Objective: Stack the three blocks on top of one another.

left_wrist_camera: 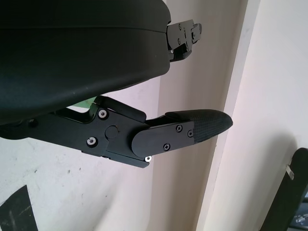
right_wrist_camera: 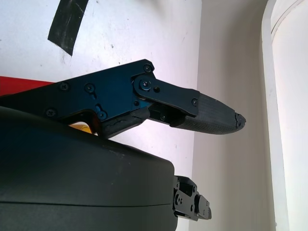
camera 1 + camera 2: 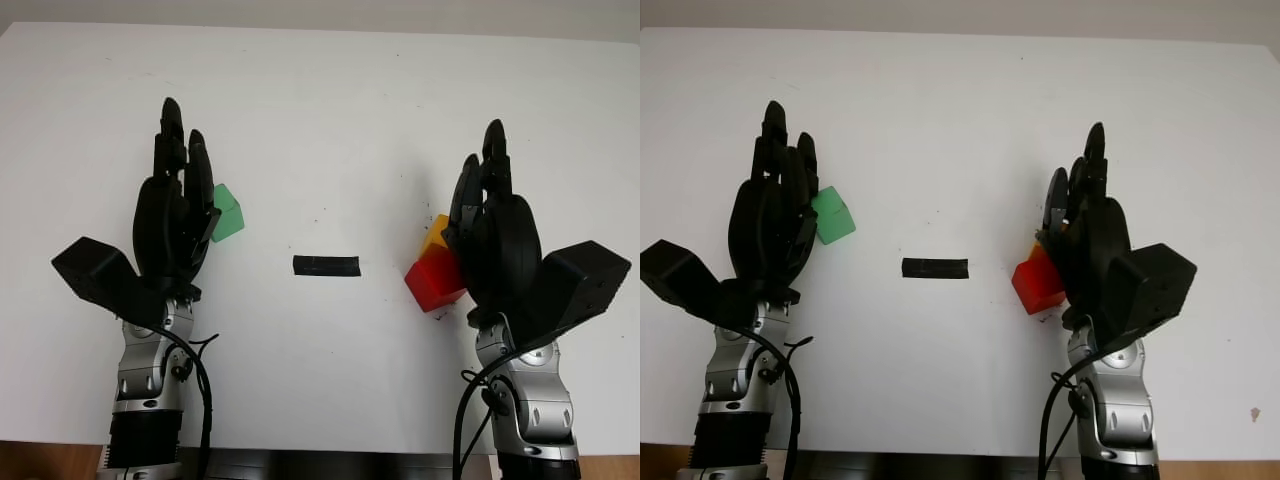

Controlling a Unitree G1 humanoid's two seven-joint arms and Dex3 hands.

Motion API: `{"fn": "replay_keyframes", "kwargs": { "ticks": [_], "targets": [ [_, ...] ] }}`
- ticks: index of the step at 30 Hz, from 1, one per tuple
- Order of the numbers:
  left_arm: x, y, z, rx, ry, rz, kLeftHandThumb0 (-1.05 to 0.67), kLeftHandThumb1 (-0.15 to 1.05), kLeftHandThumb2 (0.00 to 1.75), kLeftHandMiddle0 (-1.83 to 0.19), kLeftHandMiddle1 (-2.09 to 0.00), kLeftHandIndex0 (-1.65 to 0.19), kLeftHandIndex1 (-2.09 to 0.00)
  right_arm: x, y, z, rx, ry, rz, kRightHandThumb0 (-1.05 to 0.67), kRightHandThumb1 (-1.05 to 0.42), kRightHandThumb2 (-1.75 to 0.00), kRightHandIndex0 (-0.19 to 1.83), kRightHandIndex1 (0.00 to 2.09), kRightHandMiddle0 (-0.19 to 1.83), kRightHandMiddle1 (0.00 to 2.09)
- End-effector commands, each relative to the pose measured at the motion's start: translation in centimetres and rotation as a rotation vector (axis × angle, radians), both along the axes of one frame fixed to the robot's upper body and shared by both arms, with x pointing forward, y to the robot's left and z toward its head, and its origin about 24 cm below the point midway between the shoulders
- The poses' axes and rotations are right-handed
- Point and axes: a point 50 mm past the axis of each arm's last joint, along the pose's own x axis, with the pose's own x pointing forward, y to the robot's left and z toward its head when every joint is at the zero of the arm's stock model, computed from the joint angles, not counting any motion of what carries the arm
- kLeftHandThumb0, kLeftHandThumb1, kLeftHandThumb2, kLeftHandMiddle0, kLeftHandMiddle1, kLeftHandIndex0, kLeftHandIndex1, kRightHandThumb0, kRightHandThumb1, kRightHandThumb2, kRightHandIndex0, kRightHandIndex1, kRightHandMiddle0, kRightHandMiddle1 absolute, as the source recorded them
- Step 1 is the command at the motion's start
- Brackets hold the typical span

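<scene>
Three blocks unstacked on white table (image 3: 320,110): green block (image 3: 227,213) beside left hand (image 3: 176,215), red block (image 3: 435,280) touching orange block (image 3: 436,238), both partly behind right hand (image 3: 495,235). Both hands released, holding nothing. Black tape strip (image 3: 325,266) midway between.

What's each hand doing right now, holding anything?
Left hand: open, beside the green block.
Right hand: open, beside the red block.
</scene>
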Motion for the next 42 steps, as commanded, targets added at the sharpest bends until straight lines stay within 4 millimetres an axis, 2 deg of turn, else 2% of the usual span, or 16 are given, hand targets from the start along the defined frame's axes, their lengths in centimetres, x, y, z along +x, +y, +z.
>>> {"fn": "replay_keyframes", "kwargs": {
  "ticks": [1, 11, 14, 15, 20, 21, 24, 28, 34, 42],
  "targets": [
    [-0.2, 0.1, -0.2, 0.001, -0.005, -0.003, -0.64, 1.05, 0.57, 0.17, -0.05, 0.17, -0.05, -0.2, -0.1, -0.3, -0.002, 0.002, -0.005, -0.69, -1.05, -0.73, -0.19, 0.00, -0.19, 0.00],
    [-0.3, 0.0, -0.1, 0.005, -0.006, 0.005, -0.65, 1.05, 0.57, 0.16, -0.05, 0.16, -0.05, -0.2, -0.2, -0.1, -0.019, -0.005, 0.001, -0.69, -1.05, -0.73, -0.19, 0.00, -0.19, 0.00],
    [-0.4, 0.0, 0.0, 0.006, -0.018, 0.009, -0.65, 1.05, 0.56, 0.16, -0.06, 0.16, -0.05, -0.1, -1.0, 1.2, -0.058, -0.048, -0.001, -0.68, -1.05, -0.66, -0.19, 0.00, -0.19, 0.00],
    [-0.4, 0.0, 0.1, 0.011, -0.023, 0.011, -0.64, 1.05, 0.56, 0.16, -0.06, 0.16, -0.05, 0.0, -1.4, 1.9, -0.079, -0.071, -0.005, -0.68, -1.05, -0.54, -0.19, 0.00, -0.18, 0.01],
    [-0.6, 0.2, 0.7, 0.047, -0.041, 0.044, -0.65, 1.05, 0.57, 0.15, -0.06, 0.17, -0.05, 0.0, -4.1, 6.3, -0.351, -0.222, 0.022, -0.68, -1.02, -0.13, -0.17, 0.02, -0.06, 0.08],
    [-0.7, 0.3, 0.9, 0.048, -0.045, 0.047, -0.65, 1.05, 0.57, 0.15, -0.06, 0.17, -0.05, -0.1, -4.8, 7.5, -0.470, -0.243, 0.030, -0.67, -1.01, -0.10, -0.17, 0.02, -0.04, 0.09],
    [-0.8, 0.5, 1.1, 0.059, -0.056, 0.062, -0.65, 1.05, 0.56, 0.15, -0.05, 0.17, -0.05, -0.7, -6.7, 11.2, -0.820, -0.258, 0.029, -0.68, -0.88, -0.03, 0.00, 0.11, 0.18, 0.22],
    [-0.7, 0.2, 1.0, 0.053, -0.055, 0.059, -0.64, 1.05, 0.59, 0.18, -0.05, 0.19, -0.04, -1.4, -7.6, 14.0, -1.095, -0.249, 0.073, -0.61, -0.75, -0.04, 0.09, 0.09, 0.38, 0.16],
    [-0.7, -0.2, 1.0, 0.044, -0.056, 0.051, -0.63, 1.05, 0.61, 0.19, -0.04, 0.19, -0.01, -1.7, -7.3, 15.1, -1.343, -0.172, 0.202, -0.59, -0.71, -0.05, 0.08, 0.07, 0.40, 0.11],
    [-0.8, -0.2, 1.3, 0.040, -0.046, 0.060, -0.62, 1.05, 0.65, 0.19, -0.04, 0.19, 0.00, -1.9, -5.4, 13.9, -1.633, -0.100, 0.310, -0.66, -0.77, -0.06, 0.03, 0.04, 0.42, 0.08]
  ]
}}
